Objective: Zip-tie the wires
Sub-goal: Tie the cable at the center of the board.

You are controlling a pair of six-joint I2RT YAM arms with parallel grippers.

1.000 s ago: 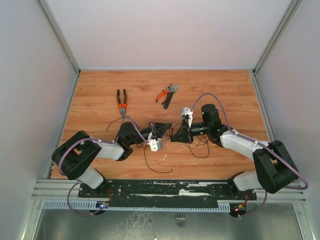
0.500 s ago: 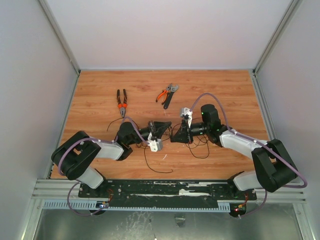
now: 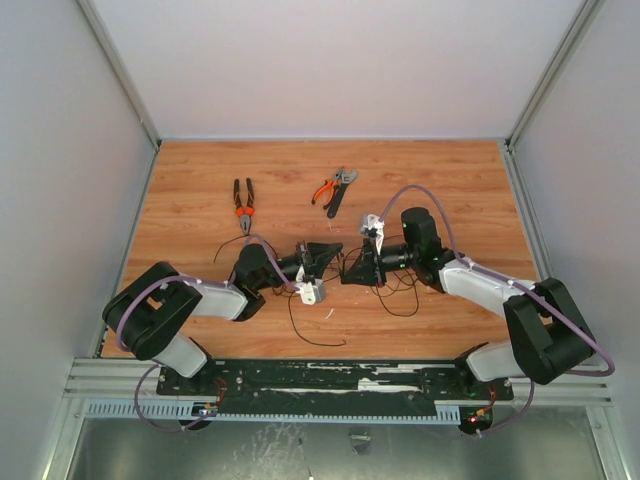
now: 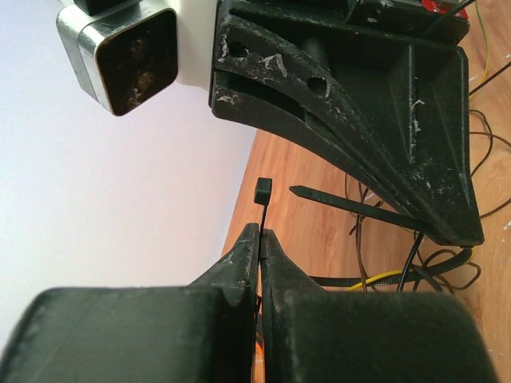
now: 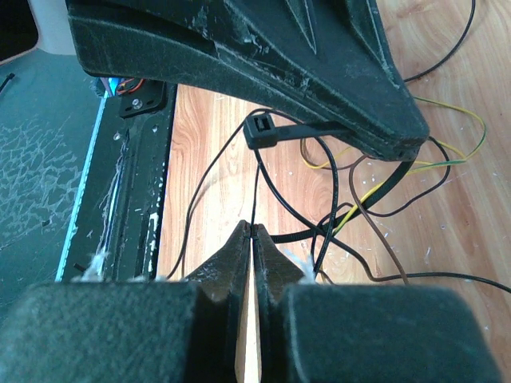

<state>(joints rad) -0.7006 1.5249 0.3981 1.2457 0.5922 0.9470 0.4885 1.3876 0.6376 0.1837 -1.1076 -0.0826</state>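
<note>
Zip tie [image 4: 262, 191] pinched by left gripper [image 4: 260, 238] and right gripper [image 5: 252, 230].

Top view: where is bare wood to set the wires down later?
The far right corner, between the orange cutters and the right wall, is bare; so is the far left corner beyond the pliers. Centre is crowded: left end effector and right end effector pinch the zip tie amid the wires.

black-white arms [image 3: 200, 300], lilac cables [image 3: 410, 188], scuffed black fingers [image 4: 231, 275]
</note>
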